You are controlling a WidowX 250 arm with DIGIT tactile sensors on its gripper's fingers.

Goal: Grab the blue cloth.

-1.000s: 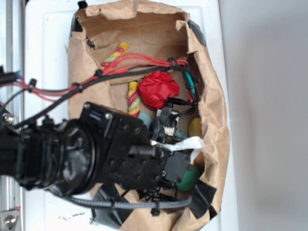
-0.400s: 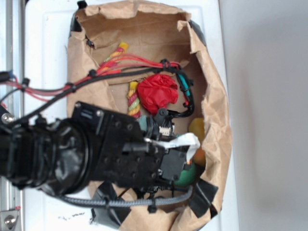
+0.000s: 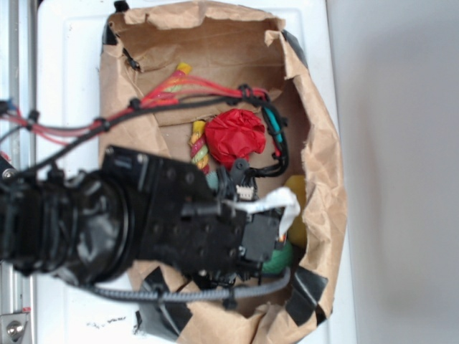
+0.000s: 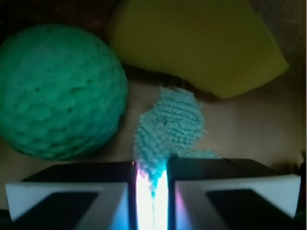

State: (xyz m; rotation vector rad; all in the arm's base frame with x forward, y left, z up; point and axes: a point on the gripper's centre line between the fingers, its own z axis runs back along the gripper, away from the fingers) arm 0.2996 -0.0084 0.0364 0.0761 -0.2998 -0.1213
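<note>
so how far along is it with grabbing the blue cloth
Done: the end effector is down in the paper bag and shut on the blue cloth, a fold pinched between its fingers, as the wrist view shows. In hand: the grip itself. Left: lifting it clear of the green ball and yellow sponge.

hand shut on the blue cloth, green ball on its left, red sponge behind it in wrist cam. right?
Not quite: the sponge behind the blue cloth is yellow, not red, per the wrist view. The rest holds: hand shut on the cloth, green ball on its left.
</note>
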